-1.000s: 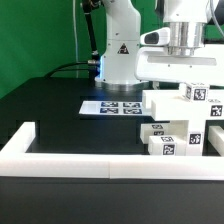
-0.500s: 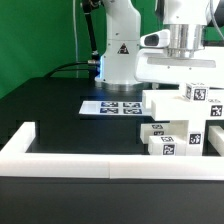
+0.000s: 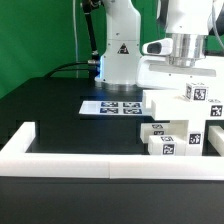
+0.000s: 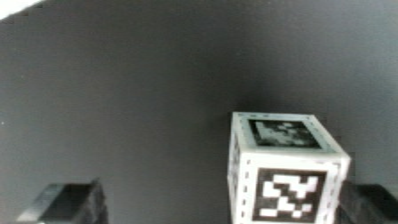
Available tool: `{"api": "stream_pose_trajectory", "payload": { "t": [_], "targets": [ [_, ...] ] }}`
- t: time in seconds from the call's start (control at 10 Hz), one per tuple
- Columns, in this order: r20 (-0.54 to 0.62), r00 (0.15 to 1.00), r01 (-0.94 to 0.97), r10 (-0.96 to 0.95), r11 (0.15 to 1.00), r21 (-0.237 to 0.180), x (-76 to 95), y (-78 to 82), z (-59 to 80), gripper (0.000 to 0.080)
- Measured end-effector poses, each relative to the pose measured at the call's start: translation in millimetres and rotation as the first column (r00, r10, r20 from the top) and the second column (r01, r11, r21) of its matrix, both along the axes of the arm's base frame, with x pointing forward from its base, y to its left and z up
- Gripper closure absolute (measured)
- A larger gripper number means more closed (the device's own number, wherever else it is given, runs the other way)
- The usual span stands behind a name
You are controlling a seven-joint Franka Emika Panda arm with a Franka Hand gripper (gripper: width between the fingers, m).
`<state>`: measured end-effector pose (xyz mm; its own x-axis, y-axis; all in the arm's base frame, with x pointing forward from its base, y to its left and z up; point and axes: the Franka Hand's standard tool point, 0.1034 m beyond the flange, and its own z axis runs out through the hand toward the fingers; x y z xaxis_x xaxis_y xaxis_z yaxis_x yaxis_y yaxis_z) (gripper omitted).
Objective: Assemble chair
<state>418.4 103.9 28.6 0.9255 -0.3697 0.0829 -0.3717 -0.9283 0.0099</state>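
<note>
Right side of the exterior view: the gripper is released, its fingers apart from a chair part. The wall crosses the lower frame, and the marker board lies at centre.

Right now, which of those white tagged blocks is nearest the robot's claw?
The topmost block, highest in the pile at the exterior view's right; the other blocks lie lower, toward the white wall.

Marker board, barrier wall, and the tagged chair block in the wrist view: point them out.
marker board [image 3: 110, 106]: exterior view, its middle.
barrier wall [image 3: 80, 160]: exterior view, front run's top.
chair block [image 4: 285, 185]: wrist view, tagged side face.
</note>
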Motion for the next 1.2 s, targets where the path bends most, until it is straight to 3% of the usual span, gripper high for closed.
{"api": "stream_pose_trajectory", "payload": {
  "t": [0.5,1.2],
  "targets": [
    [-0.002,1.000,-0.003,0.003,1.000,-0.001,-0.3,1.1,-1.5,0.0151],
    [-0.001,1.000,-0.019,0.019,1.000,0.011,7.4,15.5,2.6,0.0151]
  ]
}}
